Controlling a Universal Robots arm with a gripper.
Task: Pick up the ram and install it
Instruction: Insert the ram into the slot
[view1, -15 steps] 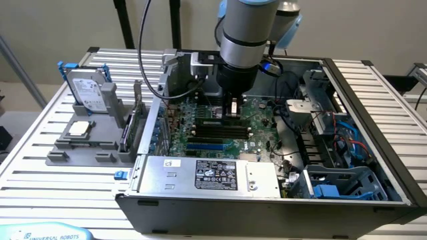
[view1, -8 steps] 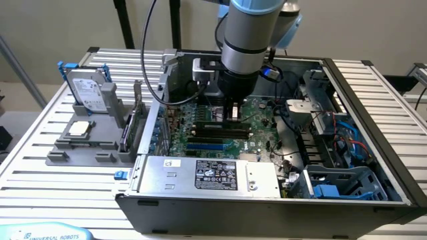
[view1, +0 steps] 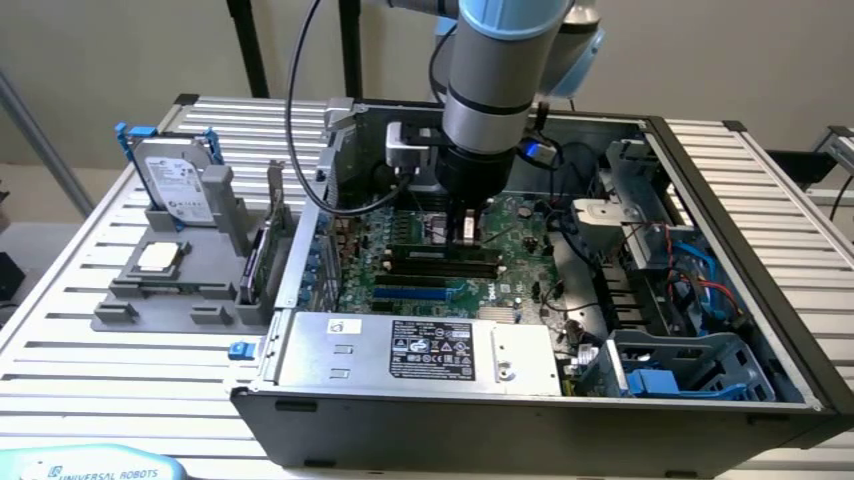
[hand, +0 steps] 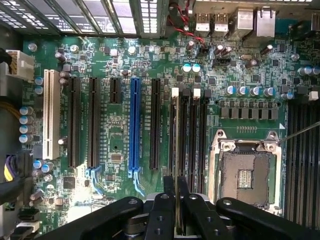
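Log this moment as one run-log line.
end effector: shut on ram | ram: edge-on, over motherboard memory slots | CPU socket: empty

Exterior high oblique; wrist overhead, both motherboard (hand: 150, 100)

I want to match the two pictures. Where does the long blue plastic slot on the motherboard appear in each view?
Exterior view: the long blue plastic slot lies beside the silver power supply box, in front of the pincer.
Wrist view: the long blue plastic slot stands between long black slots.
Shared landmark: the pincer, shut on the thin green ram stick.
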